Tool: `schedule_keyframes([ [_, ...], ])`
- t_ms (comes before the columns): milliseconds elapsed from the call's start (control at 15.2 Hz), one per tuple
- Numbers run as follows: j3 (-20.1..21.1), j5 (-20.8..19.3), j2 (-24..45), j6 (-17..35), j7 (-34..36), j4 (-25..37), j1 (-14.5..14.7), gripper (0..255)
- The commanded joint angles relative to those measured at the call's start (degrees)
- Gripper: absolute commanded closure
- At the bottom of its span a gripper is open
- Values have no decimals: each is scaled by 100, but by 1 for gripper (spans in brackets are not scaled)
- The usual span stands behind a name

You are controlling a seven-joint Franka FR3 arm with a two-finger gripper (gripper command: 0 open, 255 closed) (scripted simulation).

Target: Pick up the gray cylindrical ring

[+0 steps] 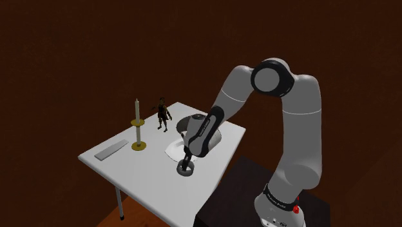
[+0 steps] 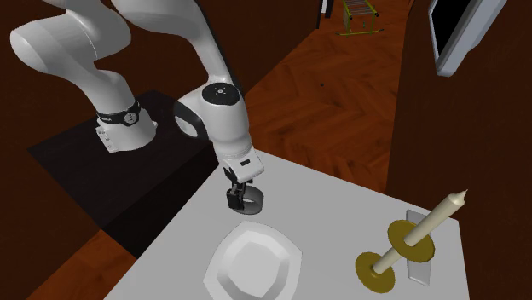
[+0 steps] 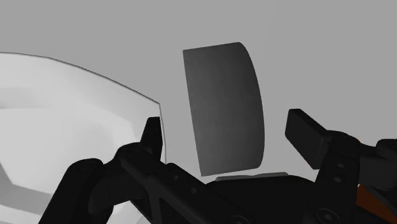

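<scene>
The all-black gripper (image 3: 229, 135) is spread, straddling the dark gray cylindrical ring (image 3: 222, 102) without touching it. The ring stands on the white desk (image 2: 341, 213) near the white squarish plate (image 2: 254, 260). Centre it, squeeze evenly, and lift straight up.

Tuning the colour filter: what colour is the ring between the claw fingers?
Dark grey, no pattern. The ring shows best in the wrist view.
</scene>
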Motion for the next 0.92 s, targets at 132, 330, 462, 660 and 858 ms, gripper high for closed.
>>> schedule_keyframes([
  [132, 7, 4, 113, 72, -8, 44, -8, 255],
  [330, 8, 4, 116, 75, -9, 44, -9, 255],
  [462, 8, 3, 115, 73, -11, 45, -12, 255],
  [660, 8, 4, 117, 77, -11, 43, -11, 255],
  [858, -8, -4, -77, -61, 6, -12, 7, 255],
])
